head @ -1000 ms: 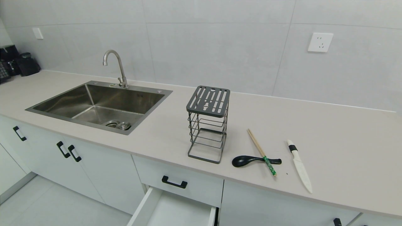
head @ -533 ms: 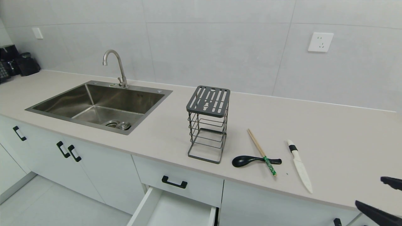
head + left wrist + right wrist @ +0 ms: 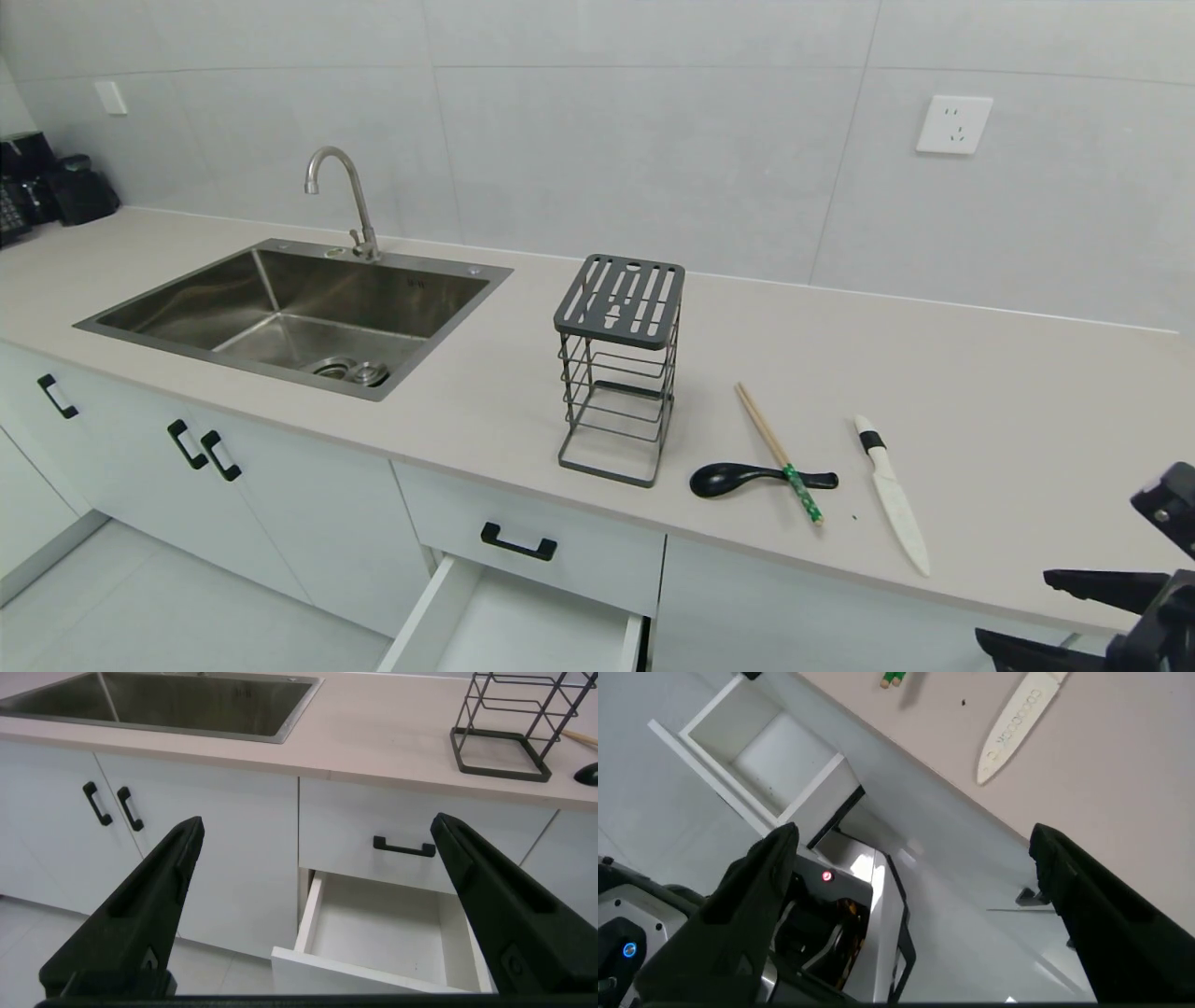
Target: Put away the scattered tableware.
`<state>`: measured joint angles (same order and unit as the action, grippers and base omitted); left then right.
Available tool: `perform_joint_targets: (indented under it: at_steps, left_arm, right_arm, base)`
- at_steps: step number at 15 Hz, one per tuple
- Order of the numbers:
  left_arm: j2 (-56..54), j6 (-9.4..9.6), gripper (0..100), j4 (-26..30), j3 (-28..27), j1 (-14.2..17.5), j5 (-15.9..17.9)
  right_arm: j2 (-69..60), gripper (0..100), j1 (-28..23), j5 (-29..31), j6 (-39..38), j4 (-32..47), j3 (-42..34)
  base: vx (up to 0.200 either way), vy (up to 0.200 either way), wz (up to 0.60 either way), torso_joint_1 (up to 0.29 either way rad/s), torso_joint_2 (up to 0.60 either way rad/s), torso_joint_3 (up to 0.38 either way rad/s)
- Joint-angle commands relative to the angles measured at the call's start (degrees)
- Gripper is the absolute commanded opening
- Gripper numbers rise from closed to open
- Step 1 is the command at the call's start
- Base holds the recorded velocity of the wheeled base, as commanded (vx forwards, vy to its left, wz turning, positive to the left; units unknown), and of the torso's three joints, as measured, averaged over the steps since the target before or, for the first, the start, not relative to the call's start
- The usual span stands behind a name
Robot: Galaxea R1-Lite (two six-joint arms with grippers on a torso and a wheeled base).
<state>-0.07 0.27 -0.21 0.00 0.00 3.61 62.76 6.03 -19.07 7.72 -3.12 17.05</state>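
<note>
On the counter (image 3: 1008, 439) lie a pair of wooden chopsticks (image 3: 777, 452) with green tips, crossed over a black spoon (image 3: 756, 479), and to their right a white knife (image 3: 892, 495). A grey wire rack (image 3: 616, 369) with a slotted top stands left of them. My right gripper (image 3: 1036, 616) hangs open above the counter's front edge, right of the knife; its wrist view looks at the knife blade (image 3: 1018, 723) and the chopsticks' tips (image 3: 895, 679). My left gripper (image 3: 313, 905) is open in front of the cabinets, facing a pulled-out white drawer (image 3: 374, 943), with the rack's base (image 3: 500, 751) above.
The open drawer (image 3: 513, 625) juts out below the rack, under a shut drawer with a black handle (image 3: 518, 543). A steel sink (image 3: 280, 313) with a faucet (image 3: 341, 187) sits at the left. Dark appliances (image 3: 56, 191) stand in the far left corner.
My right gripper has come down into the head view at the lower right and moved leftward. The tableware and the rack lie as before.
</note>
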Motion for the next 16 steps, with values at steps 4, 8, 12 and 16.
perform_joint_targets:
  at_steps: [4,8,12,16]
  left_arm:
    - [0.07,0.0,100,-0.06,0.0,0.0,0.0]
    - [0.07,0.0,100,-0.06,0.0,0.0,0.0]
    - [0.07,0.0,100,-0.06,0.0,0.0,0.0]
    - [0.07,0.0,100,-0.06,0.0,0.0,0.0]
  right_arm:
    - [10.9,100,4.51,2.19,-4.46,-1.54,5.18]
    - [17.84,100,16.64,11.6,-16.15,-3.65,12.39]
    - [24.61,100,21.12,15.73,-16.77,-6.46,13.62]
    - [28.65,100,22.71,19.07,-16.59,-6.9,14.67]
  base:
    - [0.0,0.0,0.0,0.0,0.0,0.0]
    - [0.0,0.0,0.0,0.0,0.0,0.0]
    - [0.0,0.0,0.0,0.0,0.0,0.0]
    - [0.0,0.0,0.0,0.0,0.0,0.0]
